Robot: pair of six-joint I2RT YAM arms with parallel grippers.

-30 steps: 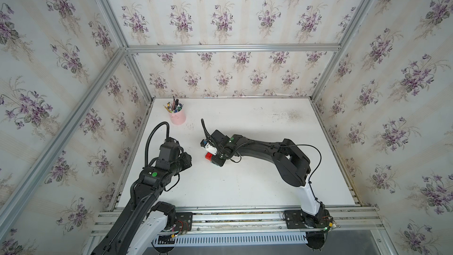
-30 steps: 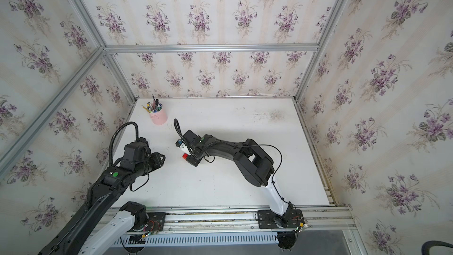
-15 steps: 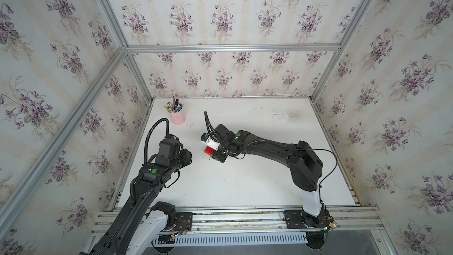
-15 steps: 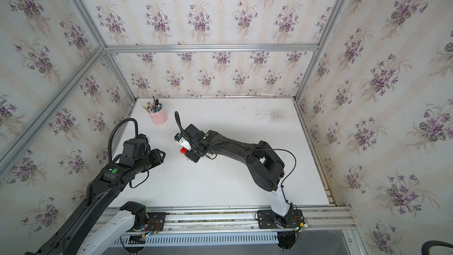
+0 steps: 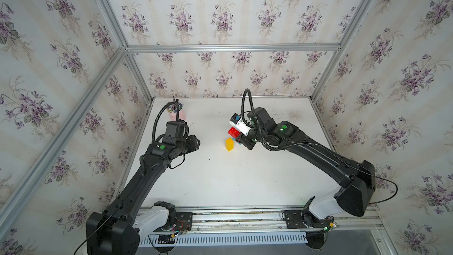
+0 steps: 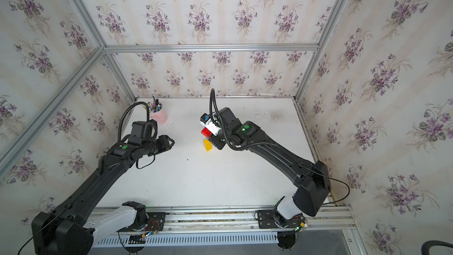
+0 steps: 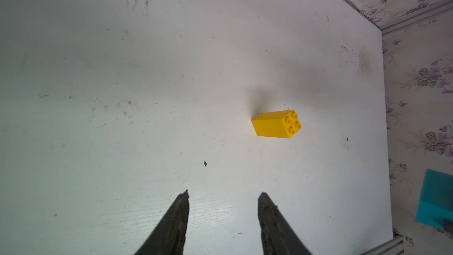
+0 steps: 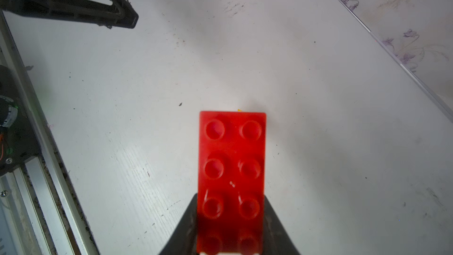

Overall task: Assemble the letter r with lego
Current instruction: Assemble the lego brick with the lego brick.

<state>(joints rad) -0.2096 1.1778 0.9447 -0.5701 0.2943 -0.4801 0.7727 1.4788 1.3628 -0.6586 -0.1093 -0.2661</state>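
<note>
Gripping red brick (image 8: 231, 158): right jaws | left jaws parted, yellow brick (image 7: 275, 125) ahead, apart

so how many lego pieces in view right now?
3. Yellow block on the table; red brick gripped in the right end effector; teal brick partly hidden beside that end effector. The yellow block may be two joined bricks; no seam shows.
</note>
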